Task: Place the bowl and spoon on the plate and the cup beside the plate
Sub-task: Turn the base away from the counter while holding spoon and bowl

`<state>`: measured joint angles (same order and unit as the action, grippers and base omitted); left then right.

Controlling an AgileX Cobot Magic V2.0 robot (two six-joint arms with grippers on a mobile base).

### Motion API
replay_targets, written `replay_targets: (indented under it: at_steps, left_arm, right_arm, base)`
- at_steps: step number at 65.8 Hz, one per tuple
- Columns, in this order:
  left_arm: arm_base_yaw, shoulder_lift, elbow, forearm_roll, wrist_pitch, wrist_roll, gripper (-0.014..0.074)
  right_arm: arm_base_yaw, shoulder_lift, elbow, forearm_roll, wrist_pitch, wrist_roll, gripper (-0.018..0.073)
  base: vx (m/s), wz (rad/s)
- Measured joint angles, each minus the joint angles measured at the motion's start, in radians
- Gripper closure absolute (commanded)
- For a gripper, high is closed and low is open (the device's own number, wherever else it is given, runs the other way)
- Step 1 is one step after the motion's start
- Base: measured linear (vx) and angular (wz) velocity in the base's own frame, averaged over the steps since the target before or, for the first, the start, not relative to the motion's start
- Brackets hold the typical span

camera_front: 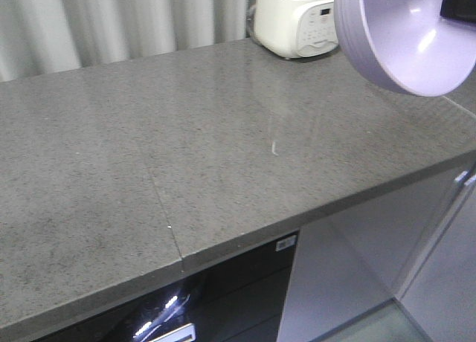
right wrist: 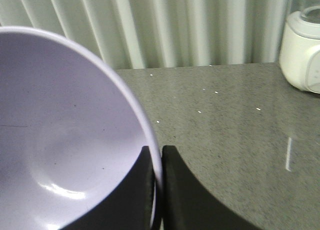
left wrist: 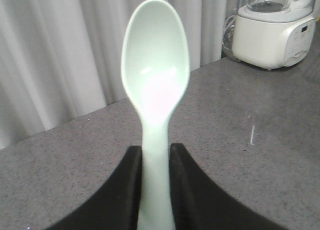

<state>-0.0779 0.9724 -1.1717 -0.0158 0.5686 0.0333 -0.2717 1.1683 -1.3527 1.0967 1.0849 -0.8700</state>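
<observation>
Matte black jaws, smooth, curved, tapering toward tips

Tilted lavender bowl [camera_front: 405, 37], mint-green spoon [left wrist: 156, 75]

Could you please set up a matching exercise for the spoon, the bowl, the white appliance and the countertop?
1 spoon
2 bowl
3 white appliance
4 countertop

a speckled grey
b lavender, rim pinched in right gripper
c mint green, handle in left gripper
d standing by the curtain

Pairs: 1-c; 2-b; 3-d; 4-a
</observation>
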Motion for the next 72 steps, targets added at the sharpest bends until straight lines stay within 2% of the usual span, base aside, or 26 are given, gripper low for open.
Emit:
replay_targets:
  at_steps: [72]
  left_arm:
    - [0.000,0.000,0.000,0.000,0.000,0.000,0.0603]
  right_arm:
    - [0.000,0.000,0.000,0.000,0.000,0.000,0.0565]
  base:
    - [-0.06,-0.24]
